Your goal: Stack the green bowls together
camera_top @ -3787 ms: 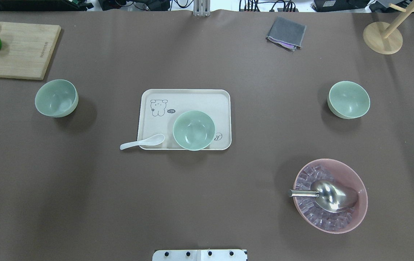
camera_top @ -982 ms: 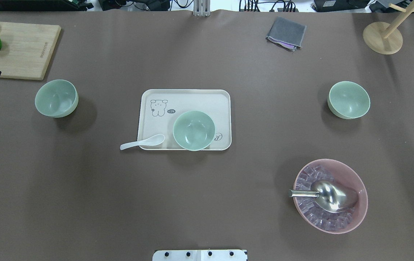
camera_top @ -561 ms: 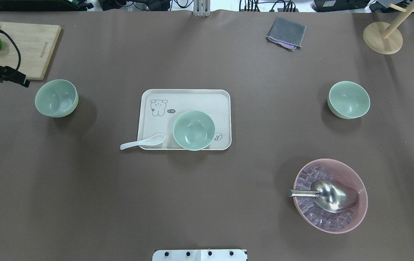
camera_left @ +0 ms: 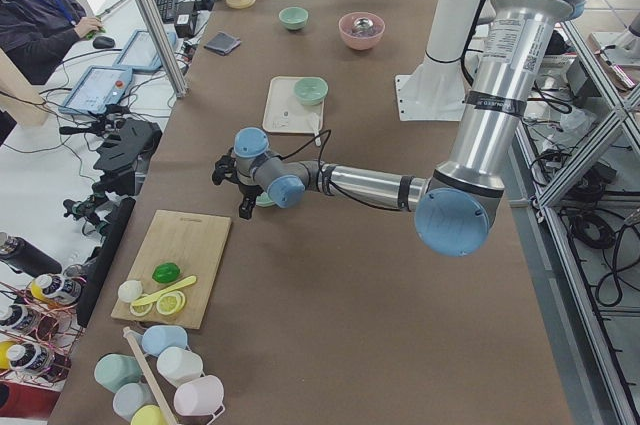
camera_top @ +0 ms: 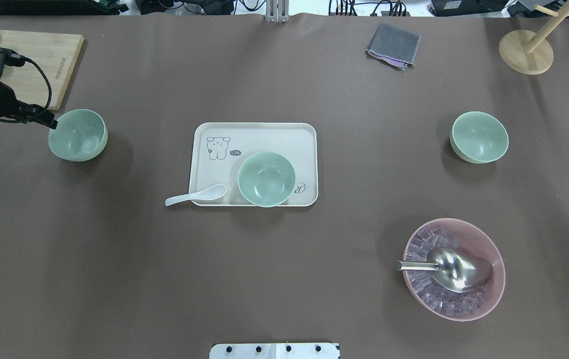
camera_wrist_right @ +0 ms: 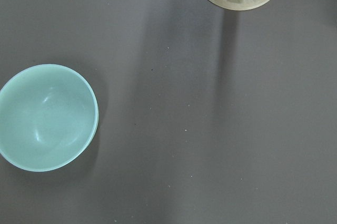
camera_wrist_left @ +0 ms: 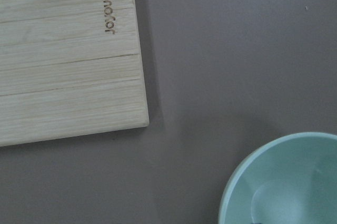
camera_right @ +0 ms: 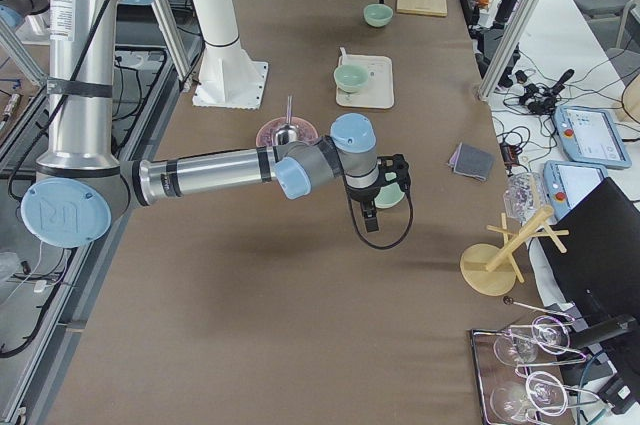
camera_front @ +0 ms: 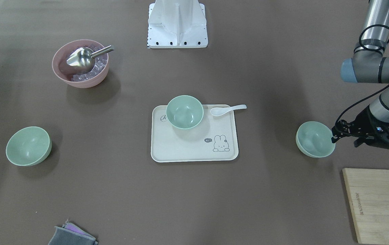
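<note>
The left gripper [camera_front: 344,141], fingers spread, hovered at the rim of the first green bowl [camera_front: 314,139], right of frame. The second green bowl [camera_front: 184,111] sat on the central tray [camera_front: 194,153], and the third green bowl [camera_front: 28,146] at far left. Whether the right gripper [camera_right: 390,185] was spread or closed could not be told.

left end effector [camera_front: 344,140]: fingers spread
green bowl [camera_wrist_left: 287,182]: cut by wrist view's bottom edge

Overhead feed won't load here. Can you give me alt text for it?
Three green bowls stand apart, none stacked: the left bowl with the left gripper beside its rim, the middle bowl on a cream tray, the right bowl alone. A pink bowl of ice with a metal scoop sits nearer the robot, right.
</note>
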`<state>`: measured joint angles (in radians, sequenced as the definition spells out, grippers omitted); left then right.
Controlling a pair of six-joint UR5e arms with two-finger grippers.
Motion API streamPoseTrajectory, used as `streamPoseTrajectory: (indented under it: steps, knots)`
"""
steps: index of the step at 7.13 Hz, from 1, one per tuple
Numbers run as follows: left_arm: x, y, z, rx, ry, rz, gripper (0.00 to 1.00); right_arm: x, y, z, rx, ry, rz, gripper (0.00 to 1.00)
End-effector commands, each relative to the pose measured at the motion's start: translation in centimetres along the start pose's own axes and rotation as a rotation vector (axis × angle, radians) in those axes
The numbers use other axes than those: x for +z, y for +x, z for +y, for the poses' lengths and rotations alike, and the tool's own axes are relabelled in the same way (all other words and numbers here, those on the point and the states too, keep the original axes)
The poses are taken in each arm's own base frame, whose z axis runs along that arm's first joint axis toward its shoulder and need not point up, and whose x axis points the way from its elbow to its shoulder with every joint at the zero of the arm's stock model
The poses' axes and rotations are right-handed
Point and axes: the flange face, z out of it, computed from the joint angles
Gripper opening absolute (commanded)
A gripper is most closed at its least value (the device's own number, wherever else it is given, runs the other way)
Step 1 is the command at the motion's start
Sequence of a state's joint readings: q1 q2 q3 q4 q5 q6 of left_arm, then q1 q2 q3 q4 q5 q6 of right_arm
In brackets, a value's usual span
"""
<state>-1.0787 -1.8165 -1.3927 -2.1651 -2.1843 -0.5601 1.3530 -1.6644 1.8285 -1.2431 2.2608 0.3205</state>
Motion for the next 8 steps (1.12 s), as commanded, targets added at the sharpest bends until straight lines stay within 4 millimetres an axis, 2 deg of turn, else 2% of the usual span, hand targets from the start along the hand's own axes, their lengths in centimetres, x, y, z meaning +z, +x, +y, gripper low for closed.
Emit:
streamPoseTrajectory:
  steps: [1, 4, 5, 6, 7, 8]
  knots:
    - [0.8, 0.8, 0.4, 0.014, -0.013, 0.005, 0.74, 0.0, 0.0, 0.0, 0.0, 0.001, 0.002, 1.0]
    - [2.0, 2.1, 1.2, 0.046, -0.018, 0.023, 0.74, 0.0, 0.1, 0.0, 0.0, 0.002, 0.004, 1.0]
    - [1.9, 2.2, 1.2, 0.047, -0.018, 0.025, 0.52, 0.0, 0.1, 0.0, 0.0, 0.002, 0.004, 1.0]
    - [1.9, 2.2, 1.3, 0.053, -0.017, 0.025, 0.11, 0.0, 0.1, 0.0, 0.0, 0.002, 0.004, 1.0]
    - [2.0, 2.0, 1.4, 0.057, -0.019, 0.024, 0.0, 0.0, 0.1, 0.0, 0.0, 0.002, 0.004, 1.0]
    - [1.7, 2.4, 1.2, 0.061, -0.013, 0.028, 0.0, 0.0, 0.0, 0.0, -0.001, 0.003, 0.004, 1.0]
